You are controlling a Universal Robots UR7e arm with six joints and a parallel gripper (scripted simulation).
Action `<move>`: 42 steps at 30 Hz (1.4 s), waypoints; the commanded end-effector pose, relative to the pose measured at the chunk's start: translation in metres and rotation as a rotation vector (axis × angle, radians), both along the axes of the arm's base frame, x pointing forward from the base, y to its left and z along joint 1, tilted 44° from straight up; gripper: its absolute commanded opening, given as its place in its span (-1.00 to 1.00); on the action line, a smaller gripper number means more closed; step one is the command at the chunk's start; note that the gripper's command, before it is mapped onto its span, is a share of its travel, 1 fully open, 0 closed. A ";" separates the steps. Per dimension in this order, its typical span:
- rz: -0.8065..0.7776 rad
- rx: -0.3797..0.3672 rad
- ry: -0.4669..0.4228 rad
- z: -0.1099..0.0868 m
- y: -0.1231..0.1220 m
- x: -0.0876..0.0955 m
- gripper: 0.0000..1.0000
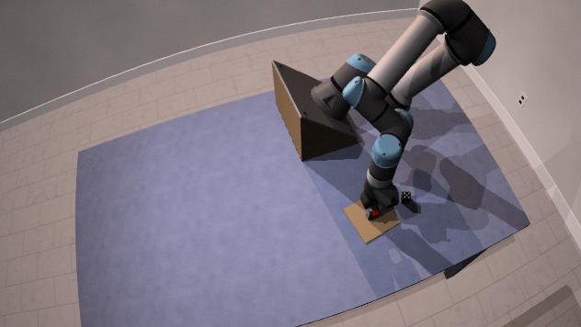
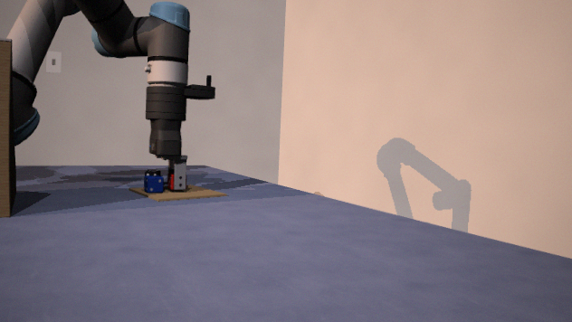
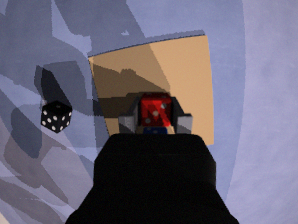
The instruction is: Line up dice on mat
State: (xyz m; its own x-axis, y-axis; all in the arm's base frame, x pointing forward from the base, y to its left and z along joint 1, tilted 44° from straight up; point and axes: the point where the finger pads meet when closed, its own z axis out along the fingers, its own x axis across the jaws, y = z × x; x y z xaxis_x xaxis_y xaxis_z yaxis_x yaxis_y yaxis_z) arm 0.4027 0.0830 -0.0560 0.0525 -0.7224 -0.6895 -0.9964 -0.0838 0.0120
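My gripper is shut on the red die, lowered to the surface of the tan mat. The blue die stands on the mat right beside the red die, on the base side. In the wrist view only a sliver of it shows under the gripper body. The black die lies off the mat on the blue surface, a short way from the mat's edge.
A dark wedge-shaped block with a wooden side stands at the arm's base. The blue surface ends near the mat's right side. A wall rises beyond it.
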 end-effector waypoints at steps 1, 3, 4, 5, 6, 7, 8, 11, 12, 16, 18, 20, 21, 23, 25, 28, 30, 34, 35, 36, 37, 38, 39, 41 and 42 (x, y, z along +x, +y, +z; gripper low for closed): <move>-0.001 -0.001 -0.001 0.000 0.000 0.000 0.14; -0.001 -0.001 -0.001 0.000 0.000 0.000 0.14; -0.001 -0.001 -0.001 0.000 0.000 0.000 0.14; -0.001 -0.001 -0.001 0.000 0.000 0.000 0.14; -0.001 -0.001 -0.001 0.000 0.000 0.000 0.14; -0.001 -0.001 -0.001 0.000 0.000 0.000 0.14; -0.001 -0.001 -0.001 0.000 0.000 0.000 0.14; -0.001 -0.001 -0.001 0.000 0.000 0.000 0.14; -0.001 -0.001 -0.001 0.000 0.000 0.000 0.14; -0.001 -0.001 -0.001 -0.001 0.001 0.000 0.14; -0.001 -0.001 -0.001 -0.001 0.001 0.000 0.14; -0.001 -0.001 -0.001 -0.002 0.001 0.000 0.14; -0.001 -0.001 -0.001 -0.002 0.002 0.000 0.14; -0.001 -0.001 -0.001 -0.002 0.002 0.000 0.14; -0.001 -0.001 -0.001 -0.002 0.002 0.000 0.14; -0.001 -0.001 -0.001 -0.003 0.002 0.000 0.14; -0.001 -0.001 -0.001 -0.003 0.002 0.000 0.14; -0.001 -0.001 -0.001 -0.003 0.002 0.000 0.14; -0.001 -0.001 -0.001 -0.003 0.002 0.000 0.14; -0.001 -0.001 -0.001 -0.003 0.002 0.000 0.14; -0.001 -0.001 -0.001 -0.003 0.002 0.000 0.14; -0.001 -0.001 -0.001 -0.003 0.002 0.000 0.14; -0.001 -0.001 -0.001 -0.003 0.002 0.000 0.14; -0.001 -0.001 -0.001 -0.003 0.002 0.000 0.14; -0.001 -0.001 -0.001 -0.003 0.002 0.000 0.14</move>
